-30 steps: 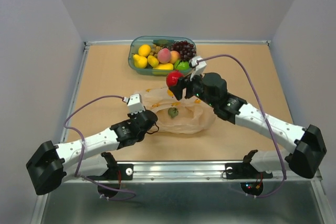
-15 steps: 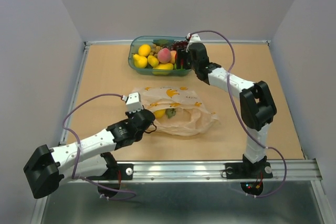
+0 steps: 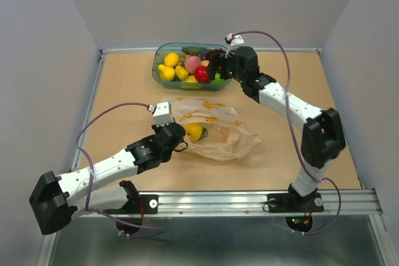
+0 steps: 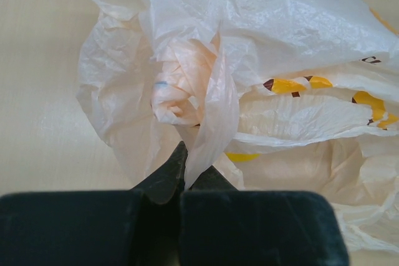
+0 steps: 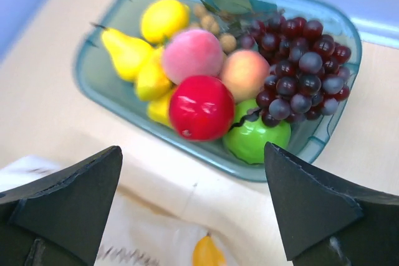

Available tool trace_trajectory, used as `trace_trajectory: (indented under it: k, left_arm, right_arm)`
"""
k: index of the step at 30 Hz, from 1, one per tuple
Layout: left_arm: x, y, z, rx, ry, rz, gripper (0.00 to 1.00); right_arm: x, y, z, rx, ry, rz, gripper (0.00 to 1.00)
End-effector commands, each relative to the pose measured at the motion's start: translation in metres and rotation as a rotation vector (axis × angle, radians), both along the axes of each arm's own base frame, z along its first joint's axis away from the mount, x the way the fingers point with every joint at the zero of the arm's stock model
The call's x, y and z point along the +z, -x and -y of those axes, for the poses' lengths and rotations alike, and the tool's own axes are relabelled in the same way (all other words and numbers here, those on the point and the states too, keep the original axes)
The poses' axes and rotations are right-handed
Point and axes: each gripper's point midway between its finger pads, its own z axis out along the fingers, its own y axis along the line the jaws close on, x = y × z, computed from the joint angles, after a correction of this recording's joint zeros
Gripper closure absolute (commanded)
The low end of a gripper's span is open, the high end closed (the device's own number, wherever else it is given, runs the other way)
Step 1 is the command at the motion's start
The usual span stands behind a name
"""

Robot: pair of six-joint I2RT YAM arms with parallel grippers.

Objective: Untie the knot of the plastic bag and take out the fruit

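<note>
The plastic bag (image 3: pixel 215 134) lies crumpled at mid-table with a yellow fruit (image 3: pixel 194 131) showing through its film. My left gripper (image 3: pixel 177 139) is at the bag's left end, shut on a strip of bag film (image 4: pixel 212 110). The bag (image 4: pixel 280 29) fills the left wrist view; I make out no tied knot. My right gripper (image 3: pixel 216 70) is open and empty over the near rim of the teal tub (image 3: pixel 158 61). A red apple (image 5: pixel 201 107) lies in the tub (image 5: pixel 100 85) beside a pink peach (image 5: pixel 191 54) and purple grapes (image 5: pixel 299 73), ahead of my right gripper (image 5: pixel 193 210).
The tub also holds a green apple (image 5: pixel 255 138), a yellow pear (image 5: pixel 124 51), a lemon (image 5: pixel 163 20) and small brown balls. The bag's far edge (image 5: pixel 143 241) lies just short of the tub. Walls close the table on three sides.
My right gripper carried the red apple from above the bag to the tub and let it go there. My left gripper stayed shut on the bag; the yellow fruit inside now shows more.
</note>
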Motion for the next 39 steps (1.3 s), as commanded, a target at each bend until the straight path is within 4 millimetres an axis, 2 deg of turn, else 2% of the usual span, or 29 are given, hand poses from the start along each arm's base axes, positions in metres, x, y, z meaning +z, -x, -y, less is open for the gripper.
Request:
trace_trajectory:
  k: [1,3,4,5,6,7,8,9,11,14,15,17,18,21,24,28,35,39]
  left_arm:
    - [0.020,-0.006,0.013,-0.035,0.020,0.021,1.00]
    - [0.023,-0.007,0.021,-0.055,0.024,0.017,1.00]
    - [0.025,-0.004,0.027,-0.077,0.025,0.017,1.00]
    - [0.032,-0.004,0.033,-0.089,0.036,0.026,1.00]
    - [0.033,-0.002,0.039,-0.103,0.030,0.027,1.00]
    - [0.036,-0.002,0.041,-0.104,0.034,0.031,1.00]
    - [0.036,-0.001,0.043,-0.105,0.040,0.027,1.00]
    - [0.033,0.000,0.044,-0.106,0.044,0.020,1.00]
    - [0.021,0.003,0.042,-0.091,0.053,-0.001,1.00]
    - [0.000,0.008,0.042,-0.094,0.047,-0.044,1.00]
    - [-0.005,0.009,0.043,-0.095,0.049,-0.056,1.00]
    - [-0.021,0.013,0.045,-0.099,0.050,-0.089,1.00]
    - [-0.029,0.013,0.045,-0.096,0.041,-0.105,1.00]
    - [-0.044,0.016,0.048,-0.100,0.042,-0.131,1.00]
    - [-0.052,0.014,0.050,-0.100,0.037,-0.139,1.00]
    - [-0.056,0.014,0.056,-0.111,0.033,-0.149,1.00]
    - [-0.059,0.015,0.060,-0.124,0.029,-0.154,1.00]
    - [-0.059,0.017,0.062,-0.130,0.029,-0.156,1.00]
  right_arm:
    - [0.077,0.063,0.002,0.146,-0.132,0.114,0.02]
    - [0.077,0.090,-0.001,0.210,-0.146,0.108,0.04]
    - [0.065,0.104,0.002,0.226,-0.139,0.085,0.04]
    - [0.064,0.116,0.004,0.244,-0.142,0.084,0.05]
    - [0.080,0.136,0.004,0.288,-0.164,0.118,0.07]
    - [0.064,0.149,0.006,0.308,-0.156,0.087,0.07]
    - [0.062,0.159,0.007,0.325,-0.161,0.082,0.07]
    - [0.072,0.177,0.006,0.371,-0.182,0.103,0.08]
    - [0.051,0.197,0.005,0.407,-0.176,0.050,0.08]
    - [0.033,0.227,-0.002,0.472,-0.177,-0.010,0.09]
    - [0.014,0.239,-0.006,0.489,-0.160,-0.051,0.10]
    - [-0.001,0.250,-0.005,0.483,-0.154,-0.082,0.10]
    - [-0.016,0.262,-0.008,0.502,-0.142,-0.114,0.10]
    - [-0.035,0.282,-0.015,0.537,-0.132,-0.172,0.12]
    - [-0.057,0.289,-0.017,0.506,-0.100,-0.211,0.13]
    - [-0.077,0.271,-0.001,0.341,-0.034,-0.195,0.12]
    - [-0.079,0.240,0.028,0.115,0.039,-0.118,0.06]
    - [-0.097,0.235,0.031,0.075,0.086,-0.146,0.04]
